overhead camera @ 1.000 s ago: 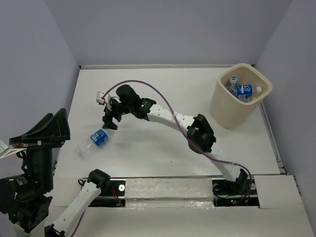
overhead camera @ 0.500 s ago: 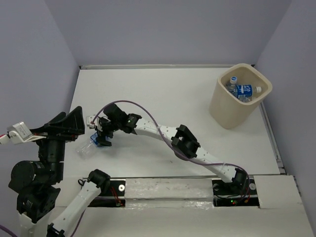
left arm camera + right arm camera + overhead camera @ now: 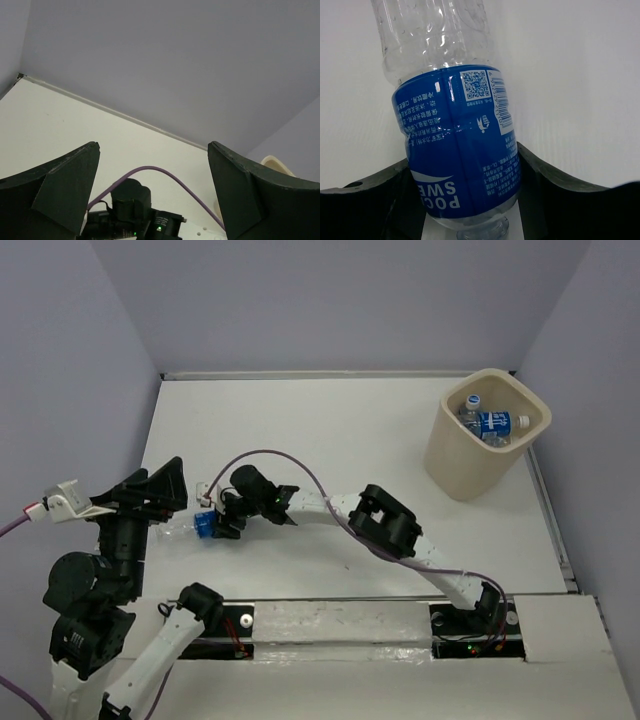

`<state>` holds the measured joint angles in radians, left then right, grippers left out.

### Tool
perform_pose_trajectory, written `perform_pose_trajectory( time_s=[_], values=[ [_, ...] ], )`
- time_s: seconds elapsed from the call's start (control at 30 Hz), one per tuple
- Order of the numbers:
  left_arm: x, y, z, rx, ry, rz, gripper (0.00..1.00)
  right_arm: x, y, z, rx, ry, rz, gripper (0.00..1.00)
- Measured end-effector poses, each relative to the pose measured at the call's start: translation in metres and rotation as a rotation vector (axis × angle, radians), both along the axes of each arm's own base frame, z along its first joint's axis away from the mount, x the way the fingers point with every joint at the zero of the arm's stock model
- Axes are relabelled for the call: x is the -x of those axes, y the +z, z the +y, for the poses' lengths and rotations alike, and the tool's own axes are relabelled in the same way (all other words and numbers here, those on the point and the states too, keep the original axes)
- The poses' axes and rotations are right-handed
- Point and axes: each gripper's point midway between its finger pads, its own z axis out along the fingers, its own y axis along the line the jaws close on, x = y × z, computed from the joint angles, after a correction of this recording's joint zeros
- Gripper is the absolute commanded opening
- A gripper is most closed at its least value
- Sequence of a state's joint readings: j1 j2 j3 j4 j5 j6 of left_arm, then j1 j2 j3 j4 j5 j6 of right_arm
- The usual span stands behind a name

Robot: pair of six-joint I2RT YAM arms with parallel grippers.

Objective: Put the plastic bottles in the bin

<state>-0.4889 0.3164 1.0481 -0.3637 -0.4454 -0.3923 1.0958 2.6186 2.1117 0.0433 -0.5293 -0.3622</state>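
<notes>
Right pincer [image 3: 208, 525] grips the bottle [image 3: 457, 150] near the surface's [image 3: 350, 430] left edge; left pincer [image 3: 152, 149] gapes open.

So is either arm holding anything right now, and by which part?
The right gripper grips the bottle across its blue label, fingers on both sides, with the bottle lying on the table. The left gripper is open and empty.

Labelled bottle [image 3: 178, 532]: from above, the blue end is partly covered by the right hand [image 3: 213, 524]. In the right wrist view the clear body runs off the top edge and the neck off the bottom. The fingers [image 3: 370, 200] press it.
Bin [image 3: 462, 465]: the bottles inside [image 3: 492, 425] overlap, count unclear.
Left arm [image 3: 95, 585]: cut by the frame edges.
</notes>
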Motion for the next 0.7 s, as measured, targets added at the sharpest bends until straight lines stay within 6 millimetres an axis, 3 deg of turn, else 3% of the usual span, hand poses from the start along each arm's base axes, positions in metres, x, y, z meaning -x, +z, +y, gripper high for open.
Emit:
perform_pose_trajectory(
  time_s=[0.07, 0.2, 0.4, 0.53, 0.57, 0.63, 0.7],
  values=[
    [0.003, 0.0, 0.001, 0.01, -0.002, -0.007, 0.99, 0.005, 0.005, -0.015, 0.004, -0.042, 0.026, 0.3],
    [0.014, 0.002, 0.004, 0.047, -0.019, -0.04, 0.98, 0.004, 0.04, -0.034, -0.046, -0.13, 0.027, 0.29],
    [0.017, -0.01, -0.006, 0.071, -0.083, -0.037, 0.98, -0.014, 0.124, -0.072, -0.159, -0.325, -0.071, 0.27],
    [0.006, -0.036, -0.026, 0.044, -0.148, 0.021, 0.98, -0.047, 0.198, -0.136, -0.206, -0.579, -0.191, 0.25],
    [0.002, -0.043, -0.031, 0.037, -0.164, 0.035, 0.98, -0.056, 0.208, -0.151, -0.205, -0.632, -0.21, 0.25],
    [-0.003, -0.057, -0.04, 0.025, -0.194, 0.059, 0.98, -0.08, 0.243, -0.202, -0.212, -0.79, -0.254, 0.25],
    [-0.012, -0.075, -0.049, 0.01, -0.216, 0.087, 0.98, -0.113, 0.278, -0.277, -0.217, -0.996, -0.286, 0.25]
  ],
)
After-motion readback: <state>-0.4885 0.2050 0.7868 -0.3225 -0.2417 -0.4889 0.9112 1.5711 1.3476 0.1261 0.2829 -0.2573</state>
